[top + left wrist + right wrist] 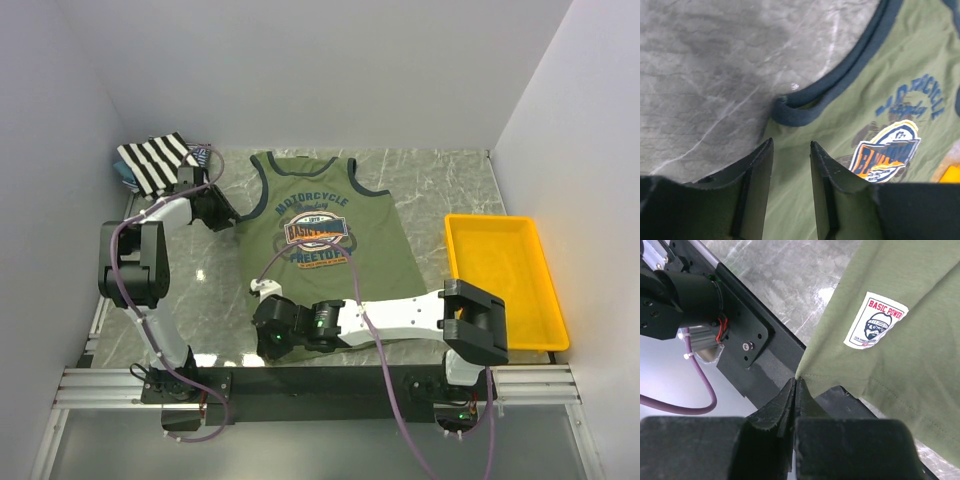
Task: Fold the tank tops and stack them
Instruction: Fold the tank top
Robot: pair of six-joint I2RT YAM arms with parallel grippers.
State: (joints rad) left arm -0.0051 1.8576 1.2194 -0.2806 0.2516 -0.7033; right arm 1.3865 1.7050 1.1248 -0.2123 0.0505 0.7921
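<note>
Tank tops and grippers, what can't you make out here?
- Near hem of the green tank top: hidden under the right arm, top view.
- The blue cloth under the striped tank top: mostly covered, count unclear, top view.
- Left wrist view: whether the left gripper touches the cloth is unclear.

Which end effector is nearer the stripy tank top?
Left. The left end effector sits by the striped tank top, over the olive tank top; the right end effector pinches that one's near hem.

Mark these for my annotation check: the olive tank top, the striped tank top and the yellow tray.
olive tank top [315, 232], top view, on its chest print.
striped tank top [155, 160], top view, middle of the folded stripes.
yellow tray [505, 280], top view, on its bare floor.
</note>
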